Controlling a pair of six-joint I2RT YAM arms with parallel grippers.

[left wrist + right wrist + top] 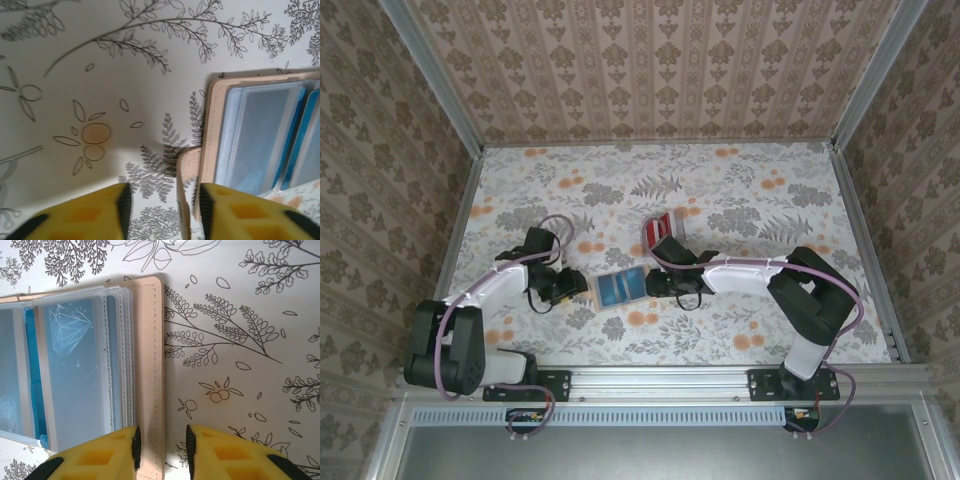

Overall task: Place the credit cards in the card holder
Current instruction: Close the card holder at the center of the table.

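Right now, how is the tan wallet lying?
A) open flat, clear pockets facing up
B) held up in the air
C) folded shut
A: the card holder lies spread open on the table, its clear pockets facing up.

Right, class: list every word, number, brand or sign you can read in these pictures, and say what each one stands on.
No text can be read in any of the pictures.
card holder: its clear pockets show a white line-drawn diamond figure, no letters.
credit cards: red with white and dark bands; any print is too small to read.
table: flower and leaf pattern, no writing.
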